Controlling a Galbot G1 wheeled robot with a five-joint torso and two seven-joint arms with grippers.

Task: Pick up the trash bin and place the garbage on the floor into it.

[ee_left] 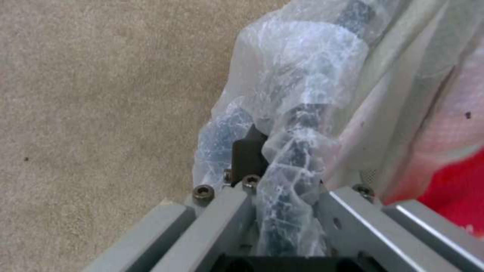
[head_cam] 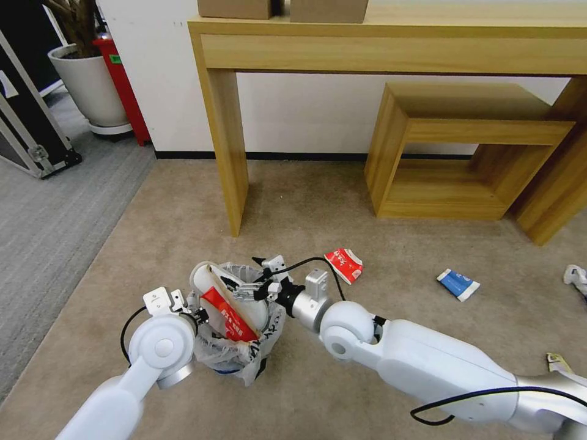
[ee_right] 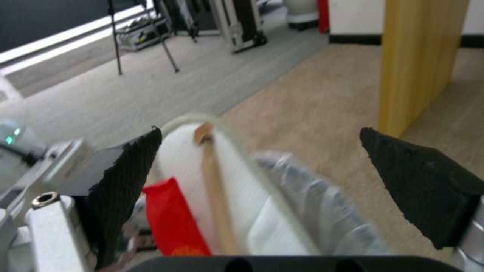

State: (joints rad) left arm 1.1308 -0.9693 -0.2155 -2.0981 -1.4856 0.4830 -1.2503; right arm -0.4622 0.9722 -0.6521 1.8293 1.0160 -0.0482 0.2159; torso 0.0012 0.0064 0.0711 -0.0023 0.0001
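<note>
I've got the left gripper (ee_left: 282,196) clamped on the trash bin (head_cam: 235,342) rim, above the floor (head_cam: 183,244) | right gripper (ee_right: 262,170) spread wide over its mouth, arm stretched across | red-white carton (head_cam: 343,264) lies beyond

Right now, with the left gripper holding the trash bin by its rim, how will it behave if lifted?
The trash bin, clamped on one side by the left gripper, would probably tilt. Its crinkly liner looks slippery. The tall slipper and stick could tip out.
</note>
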